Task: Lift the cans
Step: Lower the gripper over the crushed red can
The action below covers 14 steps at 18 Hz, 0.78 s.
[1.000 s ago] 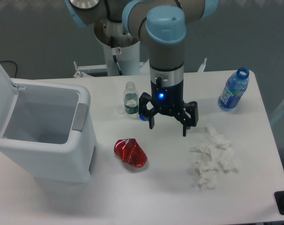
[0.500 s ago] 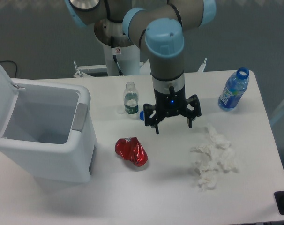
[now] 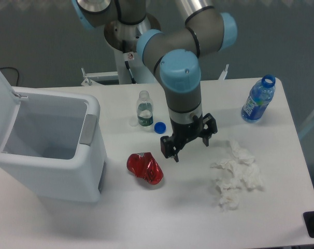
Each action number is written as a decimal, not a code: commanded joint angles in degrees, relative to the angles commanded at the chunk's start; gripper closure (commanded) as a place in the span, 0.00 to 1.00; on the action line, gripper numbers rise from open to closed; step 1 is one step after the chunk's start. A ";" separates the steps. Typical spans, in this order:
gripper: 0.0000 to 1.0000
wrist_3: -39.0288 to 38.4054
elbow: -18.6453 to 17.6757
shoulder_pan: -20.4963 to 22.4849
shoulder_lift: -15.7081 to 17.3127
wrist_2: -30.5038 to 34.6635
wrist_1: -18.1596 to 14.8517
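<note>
Desk [image 3: 146,218]: white, wide, carrying everything below.

Bin [image 3: 53,155]: white, lid up, at the desk's 9 o'clock side. Largest item. Not part of the pick itself.

My arm comes in from 12 o'clock, wrist pointing down. My claw [image 3: 190,142] hangs over the middle of the desk, its two fingers spread wide, with nothing between them. One fingertip sits low toward 8 o'clock, the other higher toward 2 o'clock, so the closing line runs roughly 8-to-2.

Crumpled tissue [image 3: 236,176]: at 4 o'clock from my claw, near but apart.

Blue-labelled bottle [image 3: 258,99]: upright, far off at 2 o'clock, near the desk edge. Not a can.

Red can [image 3: 145,168]: crushed, shiny, lying on the desk between bin and claw. From my claw it lies at about 8 o'clock, near, not under me. Its long axis runs roughly 10-to-4. Nothing touches it; bare desk all around.

Small green-labelled bottle [image 3: 144,109]: upright, at 10 o'clock from my claw, capless. Blue cap [image 3: 159,127] lies on the desk just beside it.

Judgement: the move hinges on shifting toward 8 o'clock until the can sits between my fingers, then descending. The closing line looks roughly crosswise to the can's long axis; little wrist turn may be needed.
</note>
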 joint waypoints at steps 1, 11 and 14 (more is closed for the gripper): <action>0.00 0.00 0.26 -0.61 -0.53 -0.79 -0.09; 0.00 -6.75 2.72 -1.50 -5.19 -3.79 -2.64; 0.00 -8.08 2.90 -1.50 -5.80 -3.79 -2.64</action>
